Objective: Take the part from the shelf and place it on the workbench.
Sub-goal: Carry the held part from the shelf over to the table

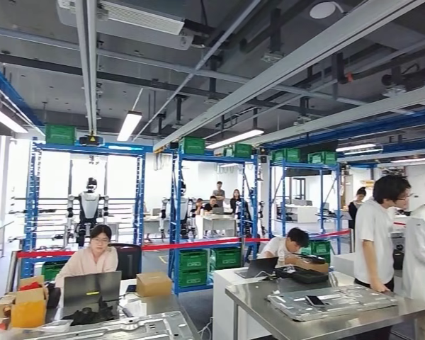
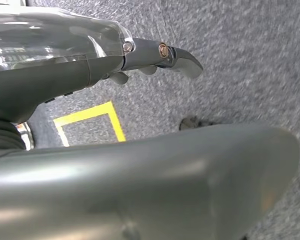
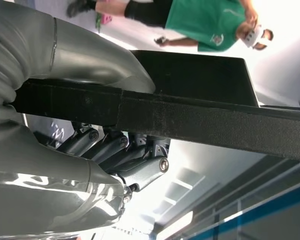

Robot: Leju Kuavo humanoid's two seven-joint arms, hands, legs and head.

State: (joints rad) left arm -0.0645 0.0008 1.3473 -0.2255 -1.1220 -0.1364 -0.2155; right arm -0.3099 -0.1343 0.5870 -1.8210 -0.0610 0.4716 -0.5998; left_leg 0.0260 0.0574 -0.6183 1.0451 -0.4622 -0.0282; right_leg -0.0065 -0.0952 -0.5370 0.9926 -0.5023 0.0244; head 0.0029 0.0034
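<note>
Right hand (image 3: 103, 135) grips the part (image 3: 186, 107), a flat black slab, thumb on one face and fingers curled under the other. Left hand (image 2: 141, 100) hangs over grey carpet, fingers apart, holding nothing. I'd keep the slab level and walk to the steel workbench (image 1: 328, 312) before letting go. My head view gives the workbench and people nearby; the wrist view gives the grip.

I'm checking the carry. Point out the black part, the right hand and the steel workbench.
black part (image 3: 201, 75), right wrist view, on its flat top face.
right hand (image 3: 103, 145), right wrist view, on the fingers under the part.
steel workbench (image 1: 253, 297), head view, on its bare front corner.
</note>
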